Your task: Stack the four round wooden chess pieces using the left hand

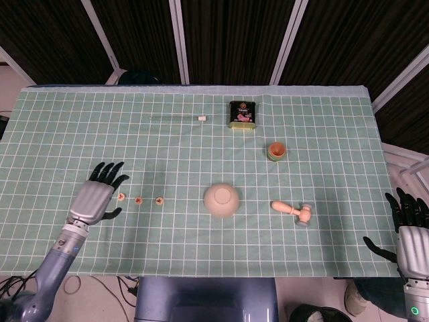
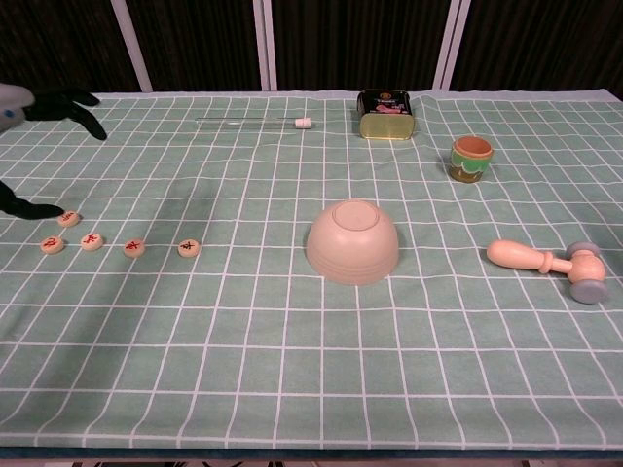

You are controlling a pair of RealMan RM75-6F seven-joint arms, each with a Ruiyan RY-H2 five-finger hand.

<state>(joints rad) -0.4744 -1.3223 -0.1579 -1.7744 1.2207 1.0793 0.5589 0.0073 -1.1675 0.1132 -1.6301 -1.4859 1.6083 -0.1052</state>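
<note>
Left robot hand hovers over the left end of the piece row, fingers spread, holding nothing; in the chest view only its dark fingertips show at the left edge, one tip just beside the rear piece; chess pieces lie flat on the counter at left, five in chest view: one set back, four in a loose row running right; none stacked; head view shows three of them right of the hand, the others hidden under it; thin rod with a white tip lies toward the far edge, left of centre; upturned bowl sits mid-counter, well apart from the pieces; dark tin at the far edge, right of the rod; small cup with a green band right of and nearer than the tin; wooden mallet lies on its side right of the bowl; right robot hand off the counter's right near corner, fingers apart, empty.
</note>
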